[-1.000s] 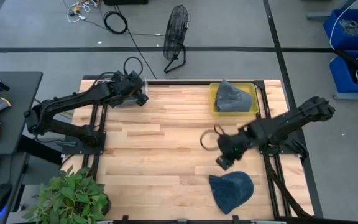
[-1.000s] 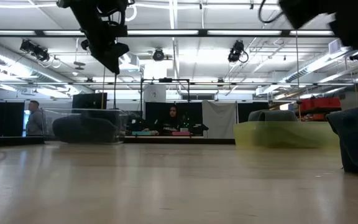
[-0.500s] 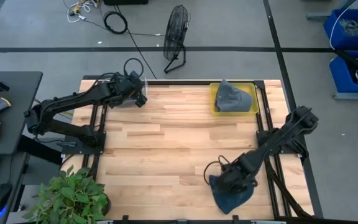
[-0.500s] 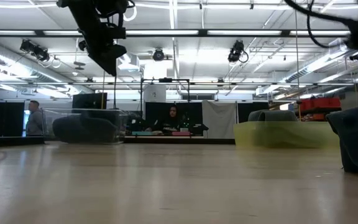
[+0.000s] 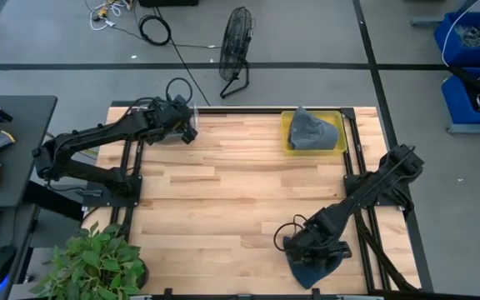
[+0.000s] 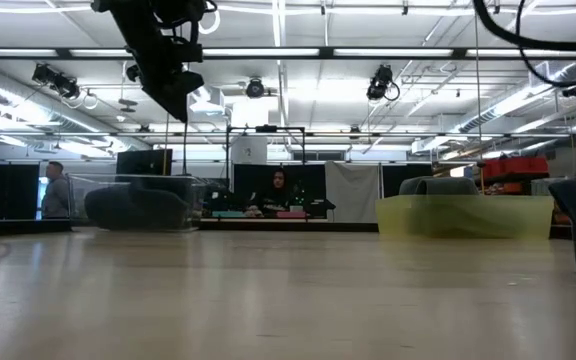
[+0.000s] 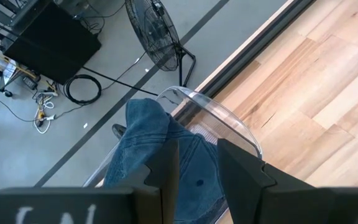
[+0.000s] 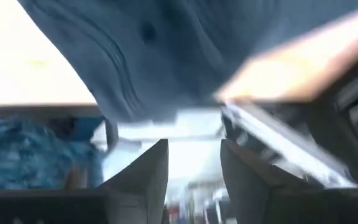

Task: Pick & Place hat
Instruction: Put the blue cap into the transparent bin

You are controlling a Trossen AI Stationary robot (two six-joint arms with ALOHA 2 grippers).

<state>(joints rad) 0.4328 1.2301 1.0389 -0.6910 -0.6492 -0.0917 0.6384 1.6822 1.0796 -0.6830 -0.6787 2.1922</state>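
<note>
While the right gripper [image 5: 311,247], fingers spread, is hovering over the dark hat [image 5: 317,265] directly beneath it, a shallow bite risks pinching only loose fabric; the hat could slip.

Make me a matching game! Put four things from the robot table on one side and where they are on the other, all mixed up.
Things:
1. grey hat
2. dark blue hat
3. left gripper
4. fan

Places:
A. on the floor beyond the table
B. in the yellow bin
C. at the table's near edge, under the right gripper
D. by the clear bin at the far left corner

Pairs: 1-B, 2-C, 3-D, 4-A
</note>
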